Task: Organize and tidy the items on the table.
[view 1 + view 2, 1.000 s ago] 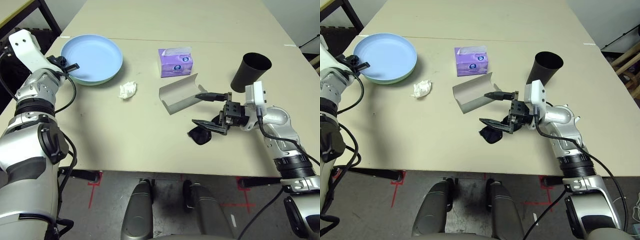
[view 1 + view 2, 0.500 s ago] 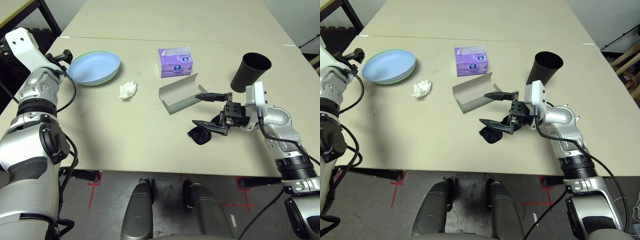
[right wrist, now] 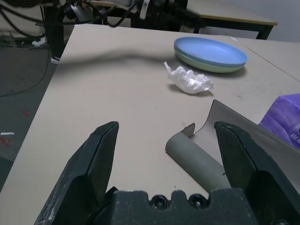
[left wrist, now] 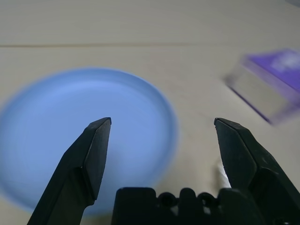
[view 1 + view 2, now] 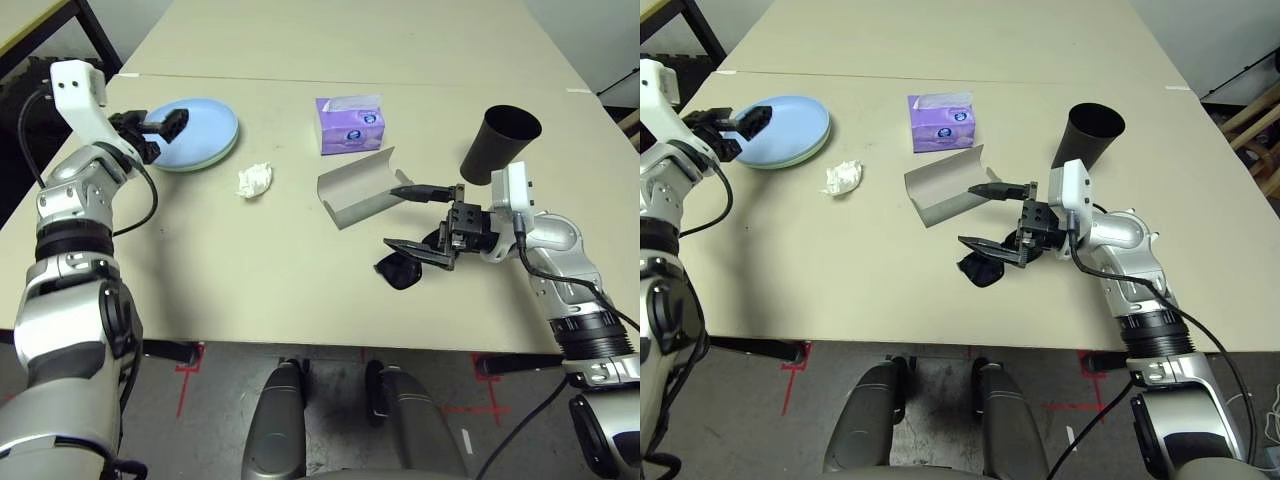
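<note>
The right gripper (image 5: 425, 217) hangs with its fingers spread wide and nothing between them. One finger reaches toward the open mouth of the grey case (image 5: 360, 188); the other sits over the black sunglasses (image 5: 405, 268), which lie on the table (image 5: 250, 290) just on the robot's side of the case. To do this well, I judge it should close on the sunglasses' frame, then slide them lengthwise into the case. The left gripper (image 5: 735, 127), also open and empty, hovers over the stacked plates (image 5: 790, 130), well away from the case, beyond the tissue (image 5: 255, 181).
</note>
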